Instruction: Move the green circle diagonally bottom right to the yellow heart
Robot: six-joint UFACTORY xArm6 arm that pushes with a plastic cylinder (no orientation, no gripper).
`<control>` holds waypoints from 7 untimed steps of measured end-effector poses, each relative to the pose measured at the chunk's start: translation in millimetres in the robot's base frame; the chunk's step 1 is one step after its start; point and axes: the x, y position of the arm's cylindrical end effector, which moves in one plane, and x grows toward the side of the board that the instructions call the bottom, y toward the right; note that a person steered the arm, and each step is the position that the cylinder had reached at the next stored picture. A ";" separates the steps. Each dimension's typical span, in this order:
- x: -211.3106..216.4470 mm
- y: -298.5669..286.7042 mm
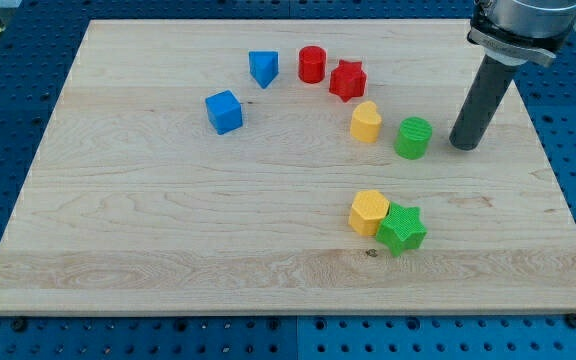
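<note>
The green circle (413, 137) stands on the wooden board right of the board's middle. The yellow heart (366, 122) sits just to its left and slightly higher, a small gap between them. My tip (463, 146) rests on the board to the right of the green circle, a short gap away, not touching it.
A red star (347, 80) and a red cylinder (312, 64) lie above the yellow heart. A blue triangle-like block (262, 68) and a blue cube (224, 112) are at the upper left. A yellow hexagon (369, 212) touches a green star (402, 229) below. The board's right edge (556, 170) is near my tip.
</note>
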 end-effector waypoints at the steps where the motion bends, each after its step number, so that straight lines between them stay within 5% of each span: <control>1: 0.0 -2.2; 3: -27.7 -16.9; 6: 18.1 -23.6; 7: -5.2 -35.8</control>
